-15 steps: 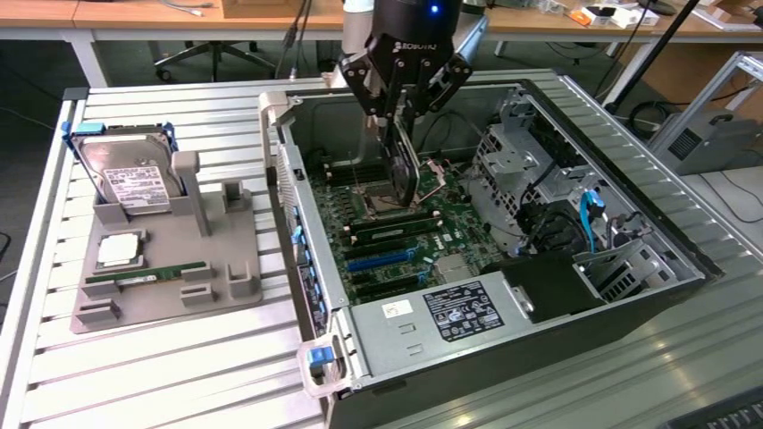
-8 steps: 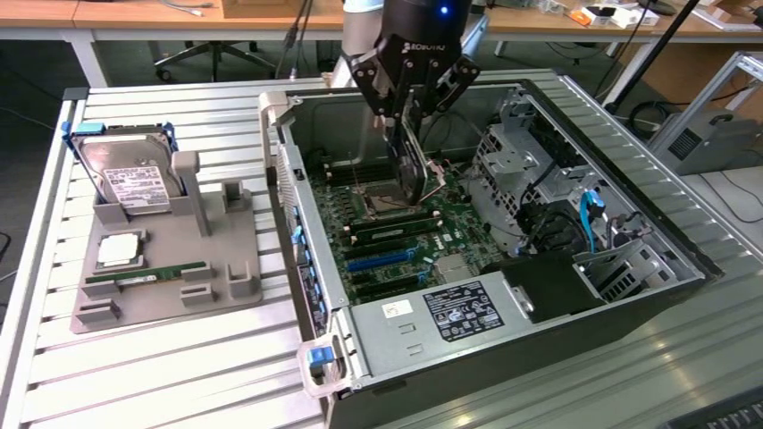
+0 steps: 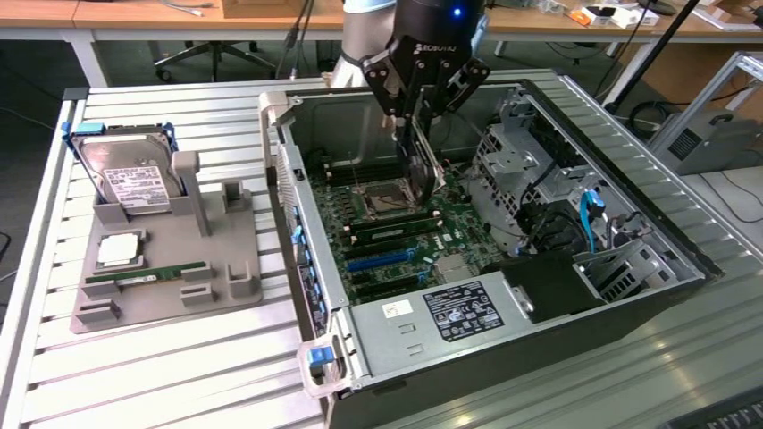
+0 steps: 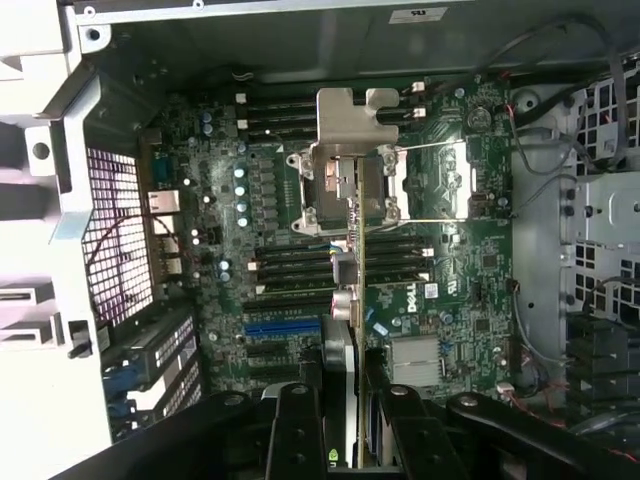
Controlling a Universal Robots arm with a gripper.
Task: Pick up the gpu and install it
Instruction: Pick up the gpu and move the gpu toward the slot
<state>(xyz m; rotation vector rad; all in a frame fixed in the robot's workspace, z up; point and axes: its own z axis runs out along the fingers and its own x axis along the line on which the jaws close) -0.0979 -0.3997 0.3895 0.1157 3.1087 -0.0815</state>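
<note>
**Card in the pincer, over the open computer, not yet seated**

The open computer case (image 3: 289, 170) lies on its side on the slatted table (image 3: 179, 375), and its green main board (image 3: 406, 234) faces up. On the exterior view's left, well apart from the case, the grey holder (image 3: 227, 259) keeps the hard drive (image 3: 131, 174), the processor chip and the memory stick (image 3: 149, 273). Its other stands are bare.

The gpu (image 3: 420, 165) is inside the case, standing on edge above the board beside the processor socket (image 3: 384, 198). In the wrist view the gpu (image 4: 356, 300) shows edge-on as a thin line across the board. Whether its lower edge touches anything I cannot tell.

The gripper (image 3: 420, 107) hangs over the middle of the case. Its jaws are drawn in to the card's thickness and clamp the upper edge on both faces, as the wrist view shows at the gripper (image 4: 350, 440).

I judge the pick done and the work to be in the carry-and-align stage. Seating calls for the card's contact edge to line up along an expansion slot, such as the blue slot (image 4: 285, 327). It lies to one side of the card, nearer the case's rear grille (image 4: 115, 230). The card must also stay square to the board.
</note>
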